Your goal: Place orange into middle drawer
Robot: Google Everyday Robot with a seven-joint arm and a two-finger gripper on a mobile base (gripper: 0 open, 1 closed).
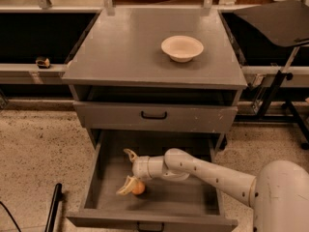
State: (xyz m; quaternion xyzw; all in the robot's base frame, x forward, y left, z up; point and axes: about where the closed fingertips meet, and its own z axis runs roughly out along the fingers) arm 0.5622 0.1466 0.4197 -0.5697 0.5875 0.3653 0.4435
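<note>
Orange on middle drawer floor, lower centre of frame. Gripper beside it, 2 fingers apart, holding nothing. Orange probably light, firm, smooth, rolls easily; grip across its widest part.

Cabinet: flat mid-grey all over, top slightly paler.
Bowl: cream-white, plain.
Shut drawer: grey front with small white chips towards the right end; handle black.
Open drawer: same grey, darker in the shadowed back.
Orange: orange-yellow, plain, on the open drawer's floor.
Gripper: inside the open drawer, above the orange; fingers pale cream-yellow, spread apart; wrist white.
Arm: off-white, with a row of small dark dots.
Floor: beige, speckled dark and light.
Stand: black.
</note>
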